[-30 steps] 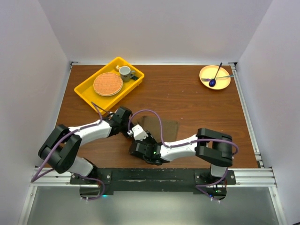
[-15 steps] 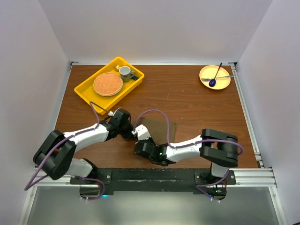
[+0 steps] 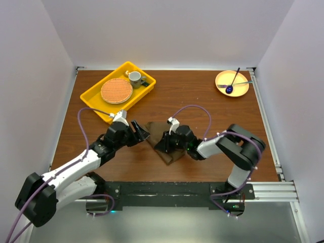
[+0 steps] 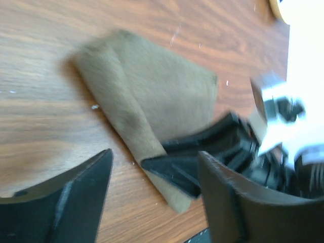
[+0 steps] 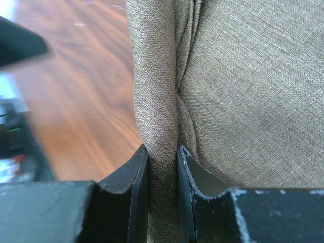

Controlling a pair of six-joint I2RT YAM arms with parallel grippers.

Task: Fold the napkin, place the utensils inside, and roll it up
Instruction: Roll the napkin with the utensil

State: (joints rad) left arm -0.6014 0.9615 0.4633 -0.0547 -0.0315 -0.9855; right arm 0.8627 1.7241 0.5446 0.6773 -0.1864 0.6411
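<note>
You are working a thin, soft olive-brown cloth napkin (image 3: 168, 156) that lies partly folded on the reddish-brown wooden table (image 3: 212, 116), at about 6 o'clock in the overhead view. It is well apart from the yellow plastic tray (image 3: 92, 97) at 10 o'clock and the round yellow plate (image 3: 242, 91) at 2 o'clock. Your right gripper (image 5: 162, 152) is clamped on a raised ridge of the napkin (image 5: 243, 91), with two or more layers squeezed between its fingertips. From above, it (image 3: 164, 144) comes onto the cloth from the 3 o'clock side. Your left gripper (image 3: 142, 132) sits just beside the cloth's 10 o'clock edge with its fingers apart and nothing between them. In its wrist view (image 4: 154, 154) the napkin (image 4: 162, 91) shows one flap turned over along a diagonal crease. Expect the cloth to be light and limp — it likely sags and drags, and a fold probably slumps open unless pressed flat. Its weave looks coarse enough to grip without slipping. Take it at an edge or corner and pinch through every layer of the fold — a grab at mid-sheet would probably only bunch it. No gold-coloured cutlery can be picked out in these views.
</note>
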